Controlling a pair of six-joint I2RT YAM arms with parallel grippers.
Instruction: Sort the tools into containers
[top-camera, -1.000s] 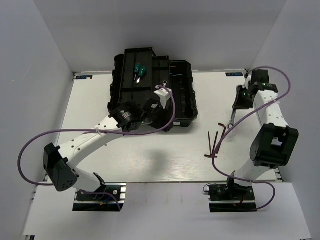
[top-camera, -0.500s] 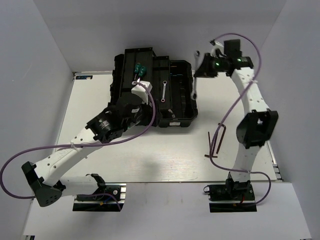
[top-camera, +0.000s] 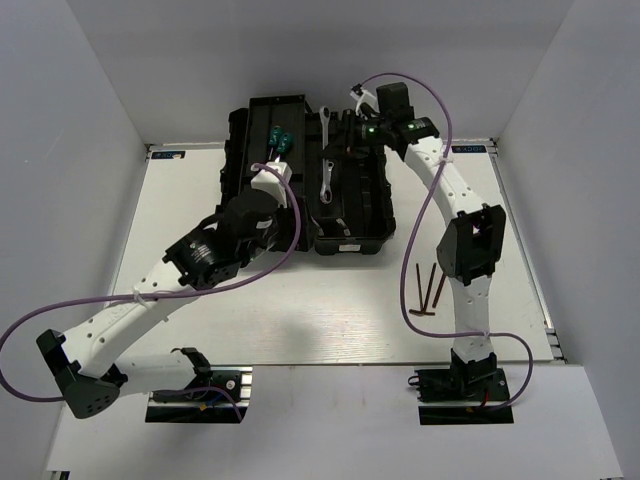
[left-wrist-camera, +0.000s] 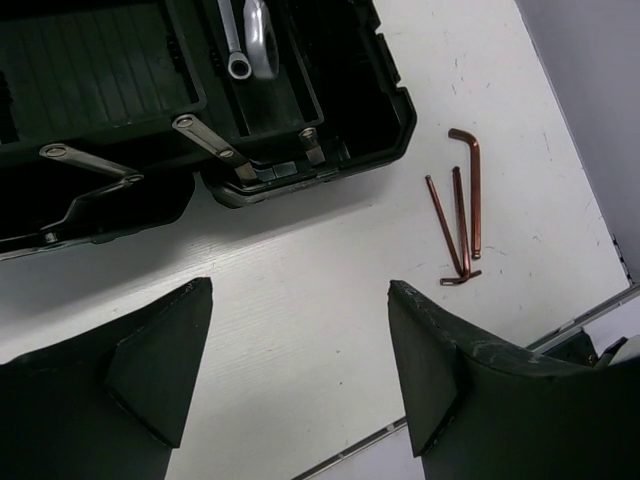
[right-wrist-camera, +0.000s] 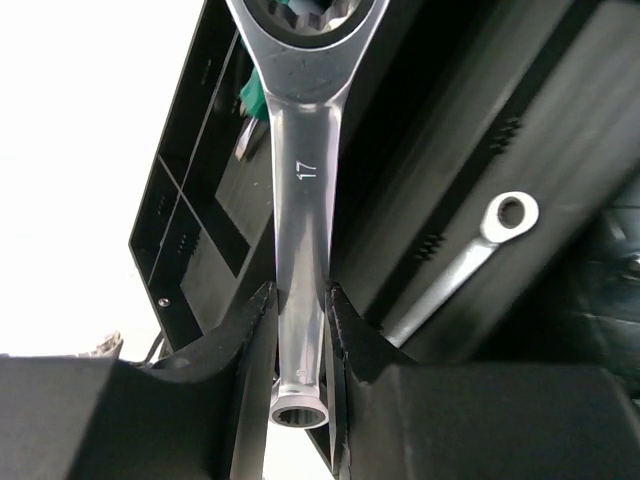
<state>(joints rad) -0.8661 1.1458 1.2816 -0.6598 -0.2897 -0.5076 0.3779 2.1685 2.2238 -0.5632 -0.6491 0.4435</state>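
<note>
The black toolbox (top-camera: 360, 205) lies open at the back middle of the table. Two green-handled screwdrivers (top-camera: 279, 140) lie in its left part. The small wrench (top-camera: 324, 184) lies in a middle compartment and also shows in the right wrist view (right-wrist-camera: 478, 258). My right gripper (top-camera: 345, 135) is shut on the larger wrench (right-wrist-camera: 303, 170), marked 17, and holds it over the toolbox. Three hex keys (top-camera: 428, 285) lie on the table to the right, also in the left wrist view (left-wrist-camera: 460, 210). My left gripper (left-wrist-camera: 298, 283) is open and empty above the table in front of the toolbox.
White walls close in the table on the left, back and right. Metal hinge arms (left-wrist-camera: 205, 140) stick out at the toolbox's near edge. The left arm (top-camera: 160, 285) crosses the left half of the table. The right arm (top-camera: 465, 230) stands beside the hex keys.
My right arm has swung left from the table's right side, carrying the larger wrench over the toolbox. My left arm has moved up a little, its gripper still open.
</note>
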